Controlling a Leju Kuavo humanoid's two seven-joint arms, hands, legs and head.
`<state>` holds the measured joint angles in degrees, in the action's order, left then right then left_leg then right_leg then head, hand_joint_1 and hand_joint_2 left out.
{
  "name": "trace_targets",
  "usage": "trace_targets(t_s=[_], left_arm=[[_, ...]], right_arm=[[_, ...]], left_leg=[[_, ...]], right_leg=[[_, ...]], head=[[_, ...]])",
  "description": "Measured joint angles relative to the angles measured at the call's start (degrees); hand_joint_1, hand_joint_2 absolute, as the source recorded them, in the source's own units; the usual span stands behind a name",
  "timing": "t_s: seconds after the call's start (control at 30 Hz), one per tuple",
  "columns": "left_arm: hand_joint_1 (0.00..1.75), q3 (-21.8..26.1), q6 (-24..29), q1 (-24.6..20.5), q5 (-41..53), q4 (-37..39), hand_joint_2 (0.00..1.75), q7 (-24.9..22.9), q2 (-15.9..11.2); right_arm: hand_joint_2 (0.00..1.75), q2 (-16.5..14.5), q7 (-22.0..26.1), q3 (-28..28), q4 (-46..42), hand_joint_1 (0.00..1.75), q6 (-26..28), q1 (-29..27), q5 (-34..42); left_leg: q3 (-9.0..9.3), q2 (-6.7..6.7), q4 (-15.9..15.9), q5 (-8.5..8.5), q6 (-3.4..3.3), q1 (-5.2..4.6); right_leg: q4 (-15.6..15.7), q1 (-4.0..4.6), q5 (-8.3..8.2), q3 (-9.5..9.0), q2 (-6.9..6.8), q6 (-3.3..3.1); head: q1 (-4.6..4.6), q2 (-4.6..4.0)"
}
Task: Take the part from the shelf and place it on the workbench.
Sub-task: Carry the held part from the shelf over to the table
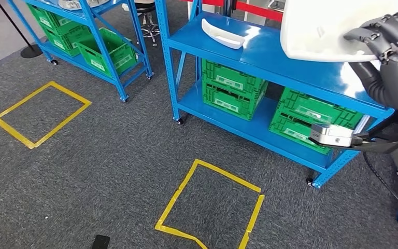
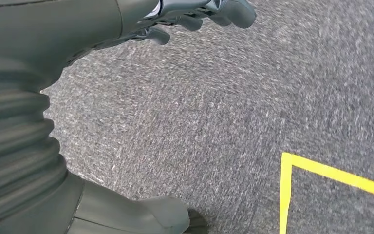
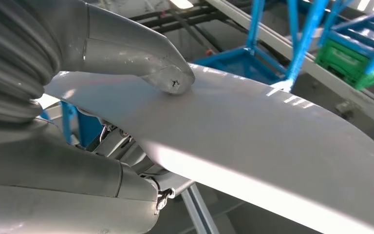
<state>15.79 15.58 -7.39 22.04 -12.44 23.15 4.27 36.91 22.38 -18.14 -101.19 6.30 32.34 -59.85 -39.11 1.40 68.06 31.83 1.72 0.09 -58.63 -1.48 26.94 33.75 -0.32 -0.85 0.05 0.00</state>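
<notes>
My right hand (image 1: 394, 41) grips a large white curved part (image 1: 318, 28), held up at the top right of the head view over the blue shelf (image 1: 269, 57). In the right wrist view the thumb (image 3: 168, 75) presses on the part's smooth pale surface (image 3: 272, 141), with the fingers hidden beneath it. A second, smaller white part (image 1: 223, 32) lies on the shelf's top deck. My left hand (image 2: 195, 14) hangs above grey carpet, fingers curled loosely around nothing.
Green crates (image 1: 233, 88) fill the shelf's lower decks. A second blue rack (image 1: 90, 36) with green crates stands at the back left. Yellow tape squares (image 1: 210, 205) mark the grey carpet. A small dark object (image 1: 101, 241) lies on the floor near the bottom edge.
</notes>
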Motion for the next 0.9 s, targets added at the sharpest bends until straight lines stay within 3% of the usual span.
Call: trace_targets(t_s=[0.07,0.1,0.13,0.17,0.23,0.3,0.37,0.43,0.5,0.57,0.6,0.63,0.67,0.73,0.8,0.87,0.9], left_arm=[[0.0,0.06,0.0,-0.01,-0.2,0.0,1.75,0.04,-0.02],[0.0,0.14,-0.01,0.06,-0.36,0.0,1.75,0.09,-0.07],[0.0,0.31,-0.08,0.13,-0.58,0.0,1.75,0.2,-0.15],[0.0,0.53,-0.25,0.17,-0.79,-0.01,1.75,0.37,-0.28],[0.0,1.07,-0.74,0.13,-1.22,-0.02,1.75,0.79,-0.57],[0.0,1.52,-1.03,0.15,-1.6,-0.03,1.75,1.09,-0.79],[0.0,1.97,-1.04,0.37,-1.87,-0.02,1.75,1.18,-1.02],[0.0,2.48,-1.02,0.57,-2.1,-0.01,1.75,1.22,-1.16],[0.0,2.87,-1.01,0.7,-2.12,0.02,1.75,1.25,-1.2],[0.0,3.08,-1.01,1.09,-1.8,0.11,1.75,1.15,-1.24],[0.0,3.14,-1.02,1.44,-1.55,0.17,1.75,1.03,-1.25],[0.0,3.18,-1.03,1.84,-1.28,0.25,1.75,0.88,-1.26],[0.0,3.2,-1.04,2.27,-1.01,0.32,1.75,0.73,-1.25],[0.0,3.2,-1.11,3.03,-0.33,0.46,1.75,0.6,-1.2],[0.0,3.2,-1.19,3.74,0.39,0.62,1.75,0.68,-1.16],[0.0,3.2,-1.2,4.58,1.1,0.84,1.75,0.64,-1.18],[0.0,3.2,-1.21,4.97,1.43,0.96,1.75,0.5,-1.18]], right_arm=[[1.75,0.02,0.43,0.02,-0.08,1.75,-0.52,0.28,0.64],[1.75,-0.01,0.8,-0.01,-0.07,1.75,-0.95,0.75,1.2],[1.75,-0.11,1.18,-0.07,-0.07,1.75,-1.42,1.58,1.75],[1.75,-0.34,1.5,-0.22,-0.05,1.75,-1.86,2.69,2.18],[1.75,-1.27,1.86,-0.94,0.02,1.75,-2.66,5.23,2.43],[1.75,-2.57,1.94,-2.29,0.27,1.75,-3.09,7.51,2.01],[1.75,-4.1,1.87,-3.92,0.78,1.75,-3.07,9.3,1.26],[1.75,-5.6,1.61,-5.51,1.62,1.75,-2.55,10.63,0.27],[1.75,-6.62,1.13,-6.89,2.74,1.75,-1.7,11.35,-0.82],[1.75,-7.15,0.69,-7.93,3.78,1.75,-0.87,11.31,-1.63],[1.75,-7.28,0.6,-8.32,4.12,1.75,-0.56,11.17,-1.82],[1.75,-7.34,0.57,-8.6,4.34,1.75,-0.32,11.07,-1.93],[1.75,-7.36,0.57,-8.76,4.43,1.75,-0.16,11.03,-1.93],[1.75,-7.03,0.6,-8.85,4.38,1.75,-0.02,10.93,-1.7],[1.75,-5.99,0.65,-8.69,3.98,1.75,0.04,10.42,-1.02],[1.75,-4.84,0.79,-8.3,3.17,1.75,0.14,9.76,-0.13],[1.75,-4.42,0.86,-8.07,2.74,1.75,0.18,9.5,0.31]], left_leg=[[-3.12,-0.89,6.64,2.53,0.41,0.24],[-3.41,-1.01,7.35,2.29,0.54,0.33],[-2.38,-1.27,5.47,0.96,0.61,0.39],[-0.31,-2.01,1.67,-0.95,0.6,0.42],[3.79,-4.81,-6.35,-3.84,0.16,0.25],[4.9,-5.92,-9.21,-4.58,-0.53,0.02],[4.8,-4.43,-9.41,-5.03,-1.27,0.09],[5.02,-3.02,-9.82,-5.63,-2.05,0.32],[4.97,-1.54,-9.94,-6.04,-2.53,0.4],[4.71,0.16,-9.78,-6.13,-2.67,0.25],[4.61,1.08,-9.63,-6.13,-2.68,0.17],[4.55,2.0,-9.45,-6.11,-2.66,0.12],[4.52,2.88,-9.26,-6.06,-2.59,0.11],[4.34,4.51,-8.9,-5.96,-2.25,0.16],[3.95,5.95,-8.87,-6.1,-1.57,0.32],[3.64,7.1,-9.19,-6.38,-0.76,0.44],[3.46,6.47,-9.05,-6.24,-0.47,0.34]], right_leg=[[-0.02,0.07,0.05,0.01,-1.61,-0.07],[-0.03,0.07,0.07,0.01,-2.42,-0.06],[-0.06,0.04,0.11,-0.01,-3.21,-0.03],[-0.11,0.01,0.17,-0.07,-3.94,0.07],[-0.3,0.21,0.39,-0.24,-5.16,0.51],[-0.31,0.49,0.52,-0.5,-6.21,1.21],[-0.06,0.42,0.58,-0.84,-7.04,1.97],[-1.74,0.14,2.05,-0.33,-4.8,2.49],[-8.0,0.02,5.58,2.42,-1.24,2.66],[-15.07,0.12,8.18,5.92,-0.08,2.59],[-16.28,0.17,8.01,6.69,0.05,2.46],[-15.07,0.22,6.7,6.31,0.19,2.28],[-11.8,0.24,4.63,4.9,0.64,2.06],[-4.22,0.2,1.4,1.49,2.92,1.6],[-0.99,0.36,0.71,0.09,4.12,1.29],[-0.69,0.47,0.6,-0.06,3.02,0.87],[-0.41,0.4,0.47,-0.28,2.38,0.55]], head=[[0.01,0.0],[0.01,0.0],[0.02,0.0],[0.01,0.0],[0.03,0.0],[0.08,0.0],[0.09,0.0],[0.14,0.0],[0.25,0.0],[0.31,0.0],[0.31,0.0],[0.31,0.0],[0.32,0.0],[0.32,0.0],[0.31,0.0],[0.29,0.0],[0.3,0.0]])
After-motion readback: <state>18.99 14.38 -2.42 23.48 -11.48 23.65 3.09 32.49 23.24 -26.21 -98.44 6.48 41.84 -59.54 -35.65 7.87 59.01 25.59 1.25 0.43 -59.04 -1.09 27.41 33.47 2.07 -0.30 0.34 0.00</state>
